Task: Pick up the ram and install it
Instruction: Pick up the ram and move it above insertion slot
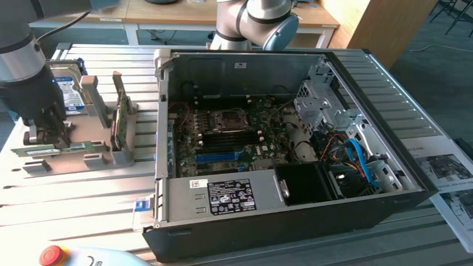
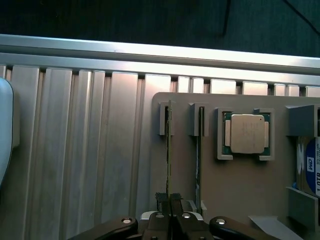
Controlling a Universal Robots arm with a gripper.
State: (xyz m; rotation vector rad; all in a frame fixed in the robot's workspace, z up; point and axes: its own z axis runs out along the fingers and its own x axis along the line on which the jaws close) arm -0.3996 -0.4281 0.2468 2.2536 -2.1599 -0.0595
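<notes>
The ram (image 2: 169, 150) is a thin green stick seen edge-on, lifted out of its slot in the grey holder (image 2: 235, 190). My gripper (image 2: 170, 212) is shut on its middle, fingers pressed together around the board. A second, similar stick (image 2: 200, 150) stands in the neighbouring slot. In the exterior view my gripper (image 1: 50, 136) reaches down over the holder (image 1: 111, 158) at the exterior view's left, with the held ram (image 1: 37, 151) and the other stick (image 1: 83, 146) showing green beside it.
The open computer case (image 1: 414, 183) lies on the slatted table, its motherboard (image 1: 229, 138) with black memory slots (image 1: 218, 157) exposed. The holder also carries a silver processor chip (image 2: 246, 133) and a hard drive (image 1: 70, 91). A red stop button (image 1: 50, 255) sits at the front.
</notes>
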